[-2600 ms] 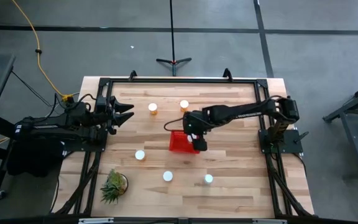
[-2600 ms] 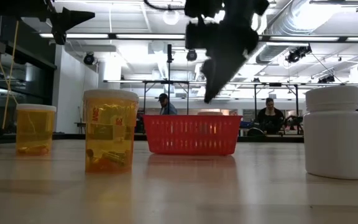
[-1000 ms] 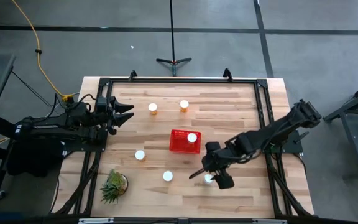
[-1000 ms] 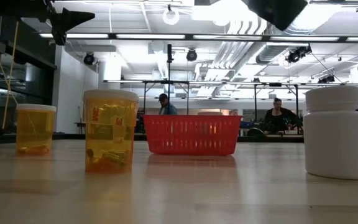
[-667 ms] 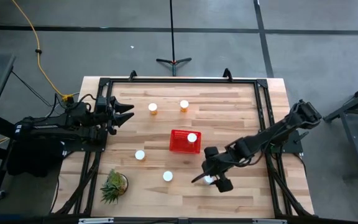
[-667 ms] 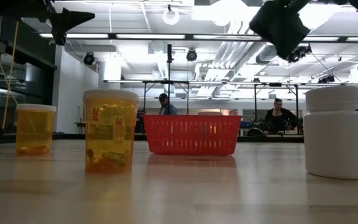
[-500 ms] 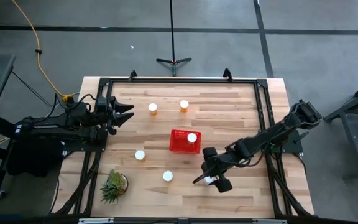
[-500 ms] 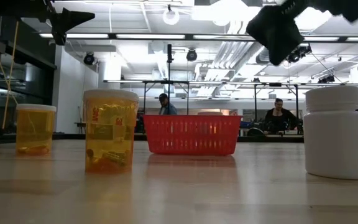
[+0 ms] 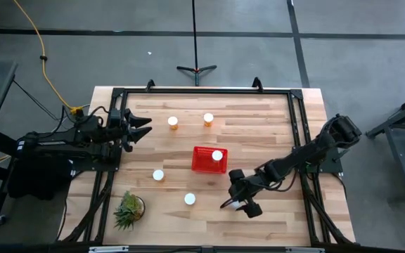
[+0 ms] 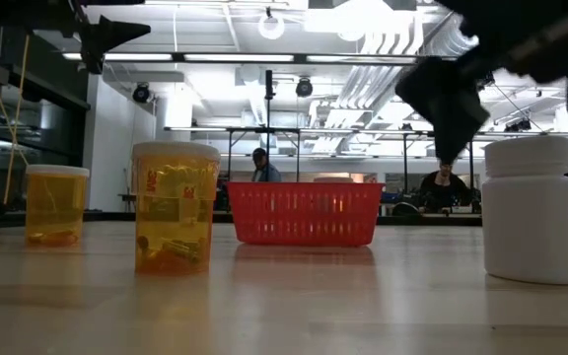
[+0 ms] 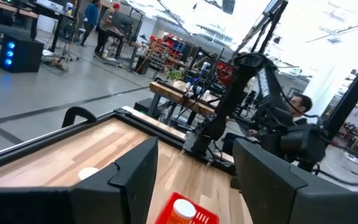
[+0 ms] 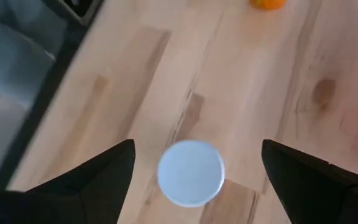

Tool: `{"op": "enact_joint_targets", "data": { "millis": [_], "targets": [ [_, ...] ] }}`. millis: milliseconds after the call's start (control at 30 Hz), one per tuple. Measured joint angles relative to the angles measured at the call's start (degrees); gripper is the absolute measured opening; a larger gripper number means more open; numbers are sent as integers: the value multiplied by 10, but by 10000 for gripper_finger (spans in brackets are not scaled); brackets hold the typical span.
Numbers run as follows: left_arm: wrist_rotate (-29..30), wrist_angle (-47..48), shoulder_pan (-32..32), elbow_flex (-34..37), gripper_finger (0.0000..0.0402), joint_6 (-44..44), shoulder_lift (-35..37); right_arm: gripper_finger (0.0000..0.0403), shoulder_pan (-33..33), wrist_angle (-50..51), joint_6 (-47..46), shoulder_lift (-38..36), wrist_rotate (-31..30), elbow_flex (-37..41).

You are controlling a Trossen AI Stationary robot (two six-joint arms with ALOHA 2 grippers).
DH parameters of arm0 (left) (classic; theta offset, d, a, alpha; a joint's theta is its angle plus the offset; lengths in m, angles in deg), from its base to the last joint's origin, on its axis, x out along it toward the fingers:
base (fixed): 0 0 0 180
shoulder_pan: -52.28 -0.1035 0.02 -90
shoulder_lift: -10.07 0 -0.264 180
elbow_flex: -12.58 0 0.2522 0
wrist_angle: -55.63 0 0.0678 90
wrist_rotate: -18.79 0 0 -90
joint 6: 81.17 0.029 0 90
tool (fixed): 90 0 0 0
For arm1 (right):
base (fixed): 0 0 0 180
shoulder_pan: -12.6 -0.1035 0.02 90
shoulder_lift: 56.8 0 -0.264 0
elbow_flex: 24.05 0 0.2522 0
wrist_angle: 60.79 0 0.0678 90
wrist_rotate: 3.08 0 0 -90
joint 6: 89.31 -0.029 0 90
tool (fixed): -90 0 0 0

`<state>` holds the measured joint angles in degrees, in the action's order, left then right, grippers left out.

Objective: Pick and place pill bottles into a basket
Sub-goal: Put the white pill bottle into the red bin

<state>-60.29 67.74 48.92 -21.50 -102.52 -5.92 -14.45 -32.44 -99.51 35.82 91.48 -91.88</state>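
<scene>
My right gripper (image 9: 239, 206) is open above a white-capped pill bottle (image 12: 190, 172) near the table's front right. Its fingers stand on either side of the cap without touching it. In the low view this bottle (image 10: 531, 209) stands upright on its base, with the gripper above it. The red basket (image 9: 204, 161) sits mid-table with one bottle (image 9: 217, 155) inside. Two bottles (image 9: 173, 122) (image 9: 208, 118) stand at the far side and two (image 9: 158, 175) (image 9: 190, 199) at the near side. My left gripper (image 9: 145, 126) waits open at the table's left edge.
A small green spiky plant (image 9: 128, 209) stands at the near left corner. A black frame (image 9: 202, 91) runs round the table's edges. In the low view two orange bottles (image 10: 174, 207) (image 10: 55, 202) stand left of the basket (image 10: 304, 212). People sit in the room behind.
My right gripper has gone down and toward the table's near side, settling over the white-capped bottle at the front right. Its fingers have stayed open. The bottles and the basket have not moved.
</scene>
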Motion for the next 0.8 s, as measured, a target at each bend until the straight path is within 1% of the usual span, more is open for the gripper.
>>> {"op": "enact_joint_targets", "data": {
  "millis": [167, 567, 800],
  "targets": [
    [5, 6, 0, 0, 246, 0, 0, 342, 0, -5, -1, 32, 0, 0],
    [8, 6, 0, 0, 246, -2, 0, 340, 0, -12, 0, 67, -7, 0],
    [8, 6, 0, 0, 246, -2, 0, 311, 0, -17, -3, 69, 2, 0]
  ]
}}
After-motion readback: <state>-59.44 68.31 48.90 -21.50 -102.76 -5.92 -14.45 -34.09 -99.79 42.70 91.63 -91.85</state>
